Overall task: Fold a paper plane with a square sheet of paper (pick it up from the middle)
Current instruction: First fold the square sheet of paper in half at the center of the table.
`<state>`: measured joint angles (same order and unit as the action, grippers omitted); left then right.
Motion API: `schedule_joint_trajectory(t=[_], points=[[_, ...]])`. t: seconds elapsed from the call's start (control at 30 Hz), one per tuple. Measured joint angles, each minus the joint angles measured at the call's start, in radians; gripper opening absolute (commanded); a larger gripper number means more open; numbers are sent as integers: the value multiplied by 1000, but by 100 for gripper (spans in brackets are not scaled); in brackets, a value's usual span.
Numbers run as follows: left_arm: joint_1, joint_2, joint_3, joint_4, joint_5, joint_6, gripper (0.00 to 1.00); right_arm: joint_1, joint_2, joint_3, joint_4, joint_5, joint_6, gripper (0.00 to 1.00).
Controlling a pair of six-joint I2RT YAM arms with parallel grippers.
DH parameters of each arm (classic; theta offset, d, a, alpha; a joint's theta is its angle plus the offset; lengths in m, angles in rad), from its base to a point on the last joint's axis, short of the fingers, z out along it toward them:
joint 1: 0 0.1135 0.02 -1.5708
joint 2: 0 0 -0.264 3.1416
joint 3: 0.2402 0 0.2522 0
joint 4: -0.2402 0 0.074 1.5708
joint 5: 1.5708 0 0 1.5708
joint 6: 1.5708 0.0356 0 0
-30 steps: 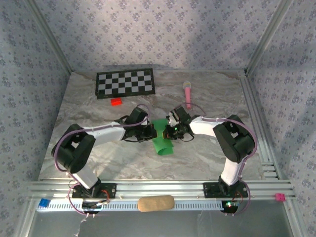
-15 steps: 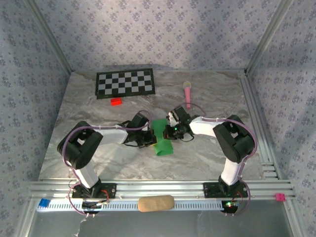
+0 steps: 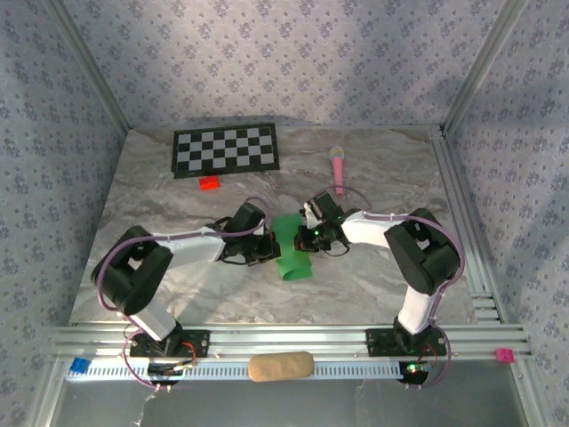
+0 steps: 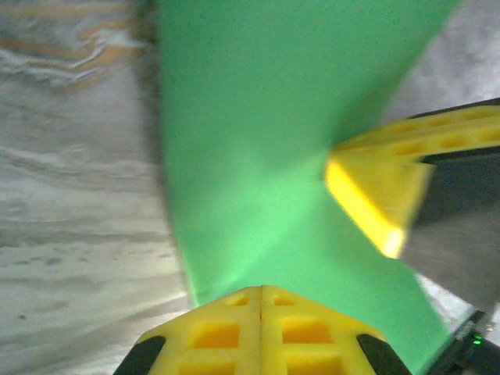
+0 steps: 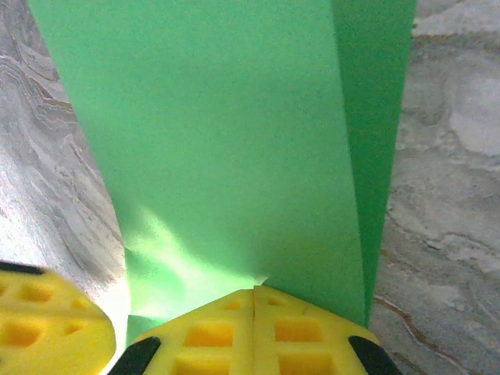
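Paper (image 5: pixel 219 141) with folded flap (image 5: pixel 380 117), right-wrist view

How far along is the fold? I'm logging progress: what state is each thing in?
square sheet of paper: doubled over, not yet a plane, pinched from both sides.
left gripper: shut on the sheet's edge.
right gripper: shut on the sheet's other side.
checkerboard: lying flat, untouched.
pink toy: lying on the table.
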<state>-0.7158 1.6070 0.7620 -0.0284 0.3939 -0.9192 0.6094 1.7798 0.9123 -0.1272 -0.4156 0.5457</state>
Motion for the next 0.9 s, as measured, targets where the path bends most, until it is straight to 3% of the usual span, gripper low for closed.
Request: schedule_joint_trajectory(t=[0.3,0.9], points=[[-21,34,-9,103,61,-55,5,0,-2,-1,0,4,8,0],[-54,-27,-179,173,25,2,6,8,-15,-15,0,15,15,0]])
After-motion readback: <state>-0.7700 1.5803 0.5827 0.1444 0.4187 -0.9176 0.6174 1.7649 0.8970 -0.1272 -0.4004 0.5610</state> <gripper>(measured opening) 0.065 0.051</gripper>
